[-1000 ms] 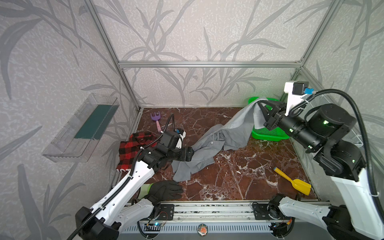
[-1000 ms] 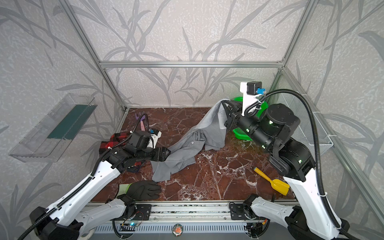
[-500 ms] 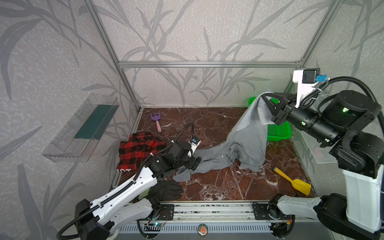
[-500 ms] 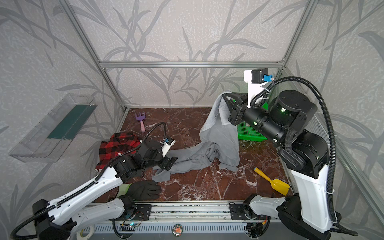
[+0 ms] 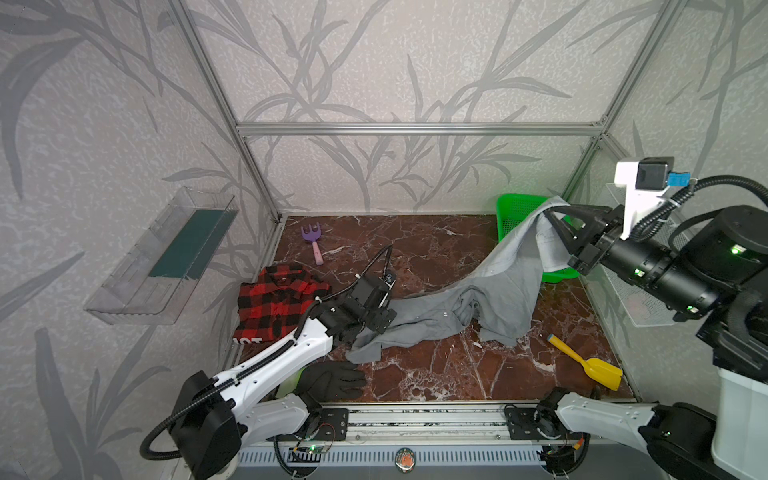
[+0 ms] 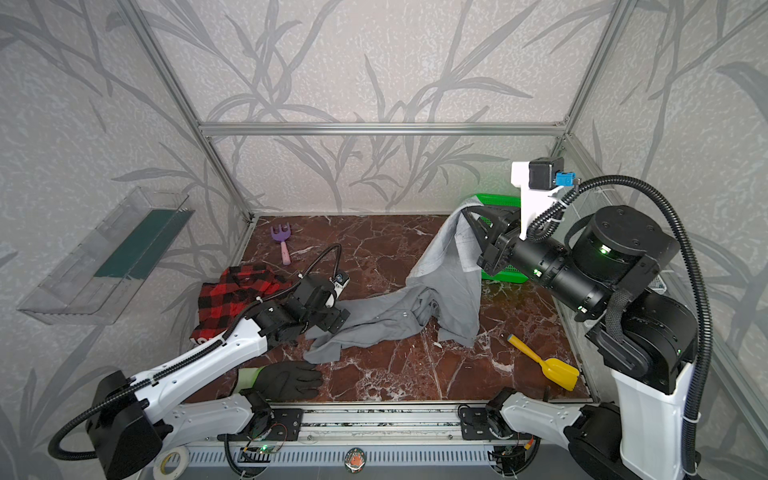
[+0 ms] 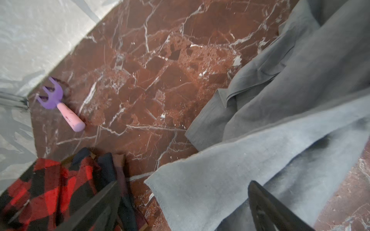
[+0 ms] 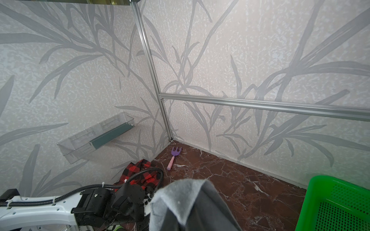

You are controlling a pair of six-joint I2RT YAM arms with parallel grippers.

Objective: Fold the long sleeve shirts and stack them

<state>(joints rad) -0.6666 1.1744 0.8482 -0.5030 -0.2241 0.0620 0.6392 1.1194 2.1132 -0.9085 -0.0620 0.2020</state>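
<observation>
Since a second ago the right gripper (image 5: 555, 218) has drawn back towards the right wall, and the grey shirt (image 5: 498, 286) hanging from it has spread farther right across the marble table (image 5: 436, 374). Nearest, a black glove (image 5: 332, 378) lies at the table's front edge. Just behind it the left gripper (image 5: 384, 320) hovers over the shirt's low end, jaws wide apart and gripping nothing. The plaid shirt (image 5: 276, 303) lies folded by the left wall. Farther back, the right gripper is clamped on the grey shirt's raised end, in front of a green basket (image 5: 515, 208).
</observation>
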